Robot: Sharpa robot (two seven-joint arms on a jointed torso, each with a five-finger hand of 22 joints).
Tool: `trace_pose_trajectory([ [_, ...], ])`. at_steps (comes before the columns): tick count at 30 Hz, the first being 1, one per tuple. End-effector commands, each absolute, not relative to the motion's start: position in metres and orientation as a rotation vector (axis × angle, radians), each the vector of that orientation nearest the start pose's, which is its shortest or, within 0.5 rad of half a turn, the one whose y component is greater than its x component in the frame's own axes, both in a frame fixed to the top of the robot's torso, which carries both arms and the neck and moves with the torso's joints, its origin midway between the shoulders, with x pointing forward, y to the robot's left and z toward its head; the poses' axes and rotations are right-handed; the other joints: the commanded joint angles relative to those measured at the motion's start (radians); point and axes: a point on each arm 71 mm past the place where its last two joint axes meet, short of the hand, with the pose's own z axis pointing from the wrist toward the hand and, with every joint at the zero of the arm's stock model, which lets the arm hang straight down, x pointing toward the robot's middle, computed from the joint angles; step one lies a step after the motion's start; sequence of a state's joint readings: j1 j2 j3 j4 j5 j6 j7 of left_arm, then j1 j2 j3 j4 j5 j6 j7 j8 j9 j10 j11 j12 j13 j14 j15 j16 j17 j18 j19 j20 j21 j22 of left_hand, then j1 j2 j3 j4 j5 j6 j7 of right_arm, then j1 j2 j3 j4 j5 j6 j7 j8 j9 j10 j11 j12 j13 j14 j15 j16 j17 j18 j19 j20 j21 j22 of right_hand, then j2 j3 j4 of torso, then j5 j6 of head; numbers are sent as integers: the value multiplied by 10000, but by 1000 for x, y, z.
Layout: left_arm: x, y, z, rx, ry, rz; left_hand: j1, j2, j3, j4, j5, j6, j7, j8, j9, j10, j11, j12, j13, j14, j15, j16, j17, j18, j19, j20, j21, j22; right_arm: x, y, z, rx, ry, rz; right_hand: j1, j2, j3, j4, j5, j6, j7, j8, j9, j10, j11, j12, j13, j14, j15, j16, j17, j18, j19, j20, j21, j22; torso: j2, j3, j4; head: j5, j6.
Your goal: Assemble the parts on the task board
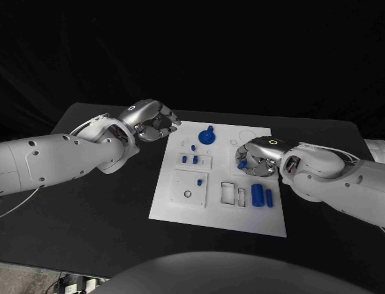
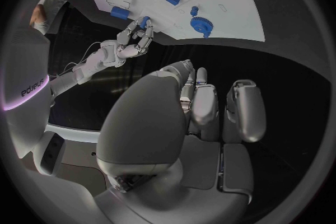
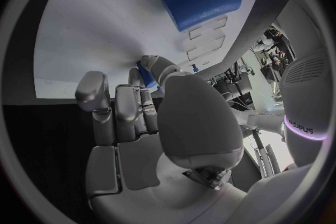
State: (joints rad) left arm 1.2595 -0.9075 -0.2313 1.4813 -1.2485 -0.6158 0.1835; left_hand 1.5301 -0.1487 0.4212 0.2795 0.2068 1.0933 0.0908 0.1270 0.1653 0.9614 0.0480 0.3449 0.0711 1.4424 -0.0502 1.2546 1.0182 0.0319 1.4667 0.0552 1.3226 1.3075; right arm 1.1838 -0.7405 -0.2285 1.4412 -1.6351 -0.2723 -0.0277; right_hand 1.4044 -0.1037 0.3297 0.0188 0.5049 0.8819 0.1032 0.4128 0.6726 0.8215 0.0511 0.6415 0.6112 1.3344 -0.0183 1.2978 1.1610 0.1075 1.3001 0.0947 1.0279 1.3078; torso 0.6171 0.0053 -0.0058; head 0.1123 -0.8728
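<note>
The robot's right hand sits low over the right half of the white task board, fingers drawn together around a small blue part that the right wrist view shows pinched at the fingertips, just above the board's surface. The right arm reaches in across the table's right side and overhangs the board's right edge. The left hand hovers off the board beside its upper left corner, above the black table; its fingers are curled inward with nothing between them, as the left wrist view confirms, where the left hand's fingers hang over bare black table short of the board's edge. The left arm lies over the table's left side. On the board, a blue gear stands near the top edge, between the two hands; small blue pegs stand in a raised plate left of centre; a large blue cylinder and a slimmer blue bar lie side by side near the right edge, just beside the right arm. The board's lower left portion and the table along its left and near edges lie open.
</note>
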Motion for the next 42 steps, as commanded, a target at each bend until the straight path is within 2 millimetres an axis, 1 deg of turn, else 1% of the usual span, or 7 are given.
trace_pose_trajectory([
  [1, 473, 243, -203, 857, 14904, -7777, 80, 14, 27, -8, 65, 26, 26, 64, 13, 77, 26, 47, 7, 4, 35, 24, -18, 184, 78, 75, -4, 1969, 456, -168, -261, -4938, 17766, 6516, -79, 73, 65, 6, -57, -80, -8, 74, 936, 61, 6, 61, 25, -2, -52, -26, 5, -12, -9, -87, 39, 1245, -9, -3, -3, 13, 2],
  [9, 474, 243, -205, 845, 15063, -7735, 94, 26, 33, -4, 73, 35, 30, 72, 17, 86, 29, 53, 7, -4, 36, 11, -39, 189, 69, 76, -27, 1963, 459, -173, -252, -4040, 18023, 6697, -97, 80, 103, 16, -105, -63, 21, 153, 1034, 97, 3, 119, 64, -34, -74, -63, -43, -5, -30, -96, 14, 1235, -6, 0, 4, -1, 2],
  [15, 474, 243, -206, 819, 15178, -7703, 101, 32, 36, 0, 78, 36, 34, 75, 19, 90, 32, 56, 7, -12, 38, -3, -63, 190, 66, 76, -35, 1961, 460, -171, -238, -3953, 17983, 6771, -101, 94, 145, 25, -191, -47, 63, 166, 1057, 157, 19, 148, 75, -12, -72, -44, -19, -8, -26, -99, 29, 1237, -7, 0, -2, 0, 2],
  [24, 474, 242, -208, 781, 15298, -7668, 113, 30, 37, 3, 84, 24, 38, 72, 19, 74, 37, 49, 2, -28, 41, -28, -103, 197, 51, 78, -69, 1952, 454, -154, -209, -4497, 17911, 7021, -95, 72, 181, 19, -260, -87, 75, 132, 1050, 180, 27, 135, 64, -26, -50, -63, -47, -6, -42, -91, 4, 1228, -22, -3, 0, 68, 2],
  [28, 475, 241, -210, 768, 15357, -7660, 116, 29, 37, 4, 86, 20, 39, 71, 19, 69, 38, 47, 0, -32, 42, -31, -108, 197, 50, 79, -71, 1951, 445, -135, -207, -5220, 18266, 7119, -79, 62, 211, 5, -259, -112, 86, 107, 1042, 179, 35, 113, 51, -46, -35, -85, -77, -2, -61, -85, -29, 1219, -25, 2, 1, 152, 2],
  [32, 475, 240, -213, 736, 15429, -7638, 125, 26, 37, 7, 89, 11, 42, 68, 18, 58, 41, 42, -3, -40, 45, -40, -120, 203, 37, 81, -103, 1943, 436, -109, -207, -6139, 18535, 7206, -103, 13, 268, 2, -252, -173, 116, 17, 1001, 167, 72, 13, -7, -83, 10, -125, -125, 3, -99, -56, -82, 1203, -26, 5, 0, 268, 2],
  [42, 474, 243, -216, 609, 15522, -7495, 132, 21, 35, 17, 94, -8, 50, 62, 17, 35, 50, 33, -9, -71, 51, -88, -196, 220, 1, 84, -188, 1920, 421, -48, -204, -7889, 18083, 7614, -166, -55, 346, 7, -257, -215, 111, -170, 902, 227, 77, -128, -93, -126, 37, -178, -192, 24, -158, -30, -170, 1178, -1, 3, 30, 357, 2],
])
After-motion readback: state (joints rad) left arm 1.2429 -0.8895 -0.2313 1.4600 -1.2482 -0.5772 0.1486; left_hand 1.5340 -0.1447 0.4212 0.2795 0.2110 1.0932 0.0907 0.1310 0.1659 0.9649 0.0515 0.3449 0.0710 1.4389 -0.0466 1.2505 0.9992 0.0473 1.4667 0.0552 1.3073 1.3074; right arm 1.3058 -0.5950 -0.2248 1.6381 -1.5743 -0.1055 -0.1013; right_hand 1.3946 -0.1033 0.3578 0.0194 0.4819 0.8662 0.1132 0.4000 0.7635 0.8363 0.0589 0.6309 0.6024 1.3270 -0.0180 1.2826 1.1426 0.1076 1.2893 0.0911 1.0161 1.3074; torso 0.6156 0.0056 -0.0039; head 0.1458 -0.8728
